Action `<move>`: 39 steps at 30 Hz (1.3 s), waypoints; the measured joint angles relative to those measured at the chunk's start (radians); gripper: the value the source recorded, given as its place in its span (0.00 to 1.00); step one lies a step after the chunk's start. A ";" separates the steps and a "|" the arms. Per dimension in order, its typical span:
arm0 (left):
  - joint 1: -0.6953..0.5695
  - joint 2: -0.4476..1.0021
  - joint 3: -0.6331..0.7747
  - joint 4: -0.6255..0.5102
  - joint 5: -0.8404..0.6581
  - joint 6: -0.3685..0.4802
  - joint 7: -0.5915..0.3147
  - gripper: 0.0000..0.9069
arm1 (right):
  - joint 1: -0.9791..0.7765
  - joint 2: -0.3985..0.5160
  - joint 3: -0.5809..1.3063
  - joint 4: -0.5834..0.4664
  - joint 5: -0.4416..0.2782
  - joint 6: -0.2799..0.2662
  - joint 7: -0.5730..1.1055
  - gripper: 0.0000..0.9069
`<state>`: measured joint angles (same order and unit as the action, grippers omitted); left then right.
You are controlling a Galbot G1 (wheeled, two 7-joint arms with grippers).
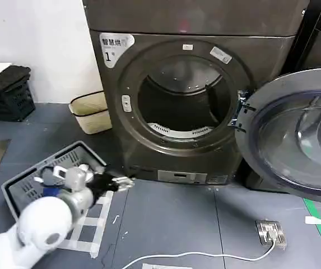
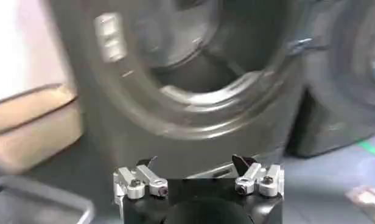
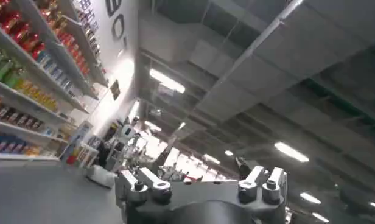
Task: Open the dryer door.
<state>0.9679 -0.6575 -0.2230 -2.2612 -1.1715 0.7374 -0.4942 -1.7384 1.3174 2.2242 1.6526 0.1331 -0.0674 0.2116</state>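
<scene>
Left arm (image 1: 37, 224): glossy white rounded shell; silver wrist; black gripper, silver screws.

Dryer door (image 1: 294, 134) looks like smooth tinted glass in a glossy bluish plastic inner ring, the dryer body (image 1: 205, 22) is dark brushed-looking metal, the basket (image 1: 31, 182) is matt grey plastic, and the left hand (image 2: 196, 173) has bare shiny metal knuckles with black fingertips.

A grey floor (image 1: 166, 224) runs under a white wall (image 1: 37, 39) at ten o'clock. A beige bin (image 1: 90, 112) stands by that wall, black crates (image 1: 6, 92) at nine o'clock. White tape squares (image 1: 90, 227) and a cable (image 1: 205, 256) lie at six o'clock. Ceiling strip lights (image 3: 166, 81) glow above stocked shelves (image 3: 29, 67).
</scene>
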 joint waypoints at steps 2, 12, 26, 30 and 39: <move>-0.004 0.027 -0.032 0.012 -0.082 0.000 -0.048 1.00 | 0.001 -0.008 -0.006 0.000 0.007 -0.002 -0.003 1.00; -0.071 0.164 -0.067 0.138 -0.519 -0.001 -0.223 1.00 | -0.009 -0.008 -0.053 0.031 0.163 -0.007 -0.039 1.00; -0.141 0.310 -0.029 0.373 -0.883 -0.001 -0.321 1.00 | -0.020 0.030 -0.088 0.042 0.274 0.108 -0.122 1.00; -0.145 0.317 -0.048 0.428 -0.938 -0.001 -0.342 1.00 | -0.016 0.037 -0.093 0.035 0.289 0.132 -0.136 1.00; -0.211 0.300 -0.047 0.559 -0.989 -0.001 -0.343 1.00 | -0.013 0.046 -0.106 0.012 0.292 0.206 -0.134 1.00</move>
<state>0.7567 -0.3576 -0.2698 -1.7021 -2.1610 0.7363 -0.8368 -1.7515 1.3632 2.1185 1.6643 0.4249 0.1390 0.0780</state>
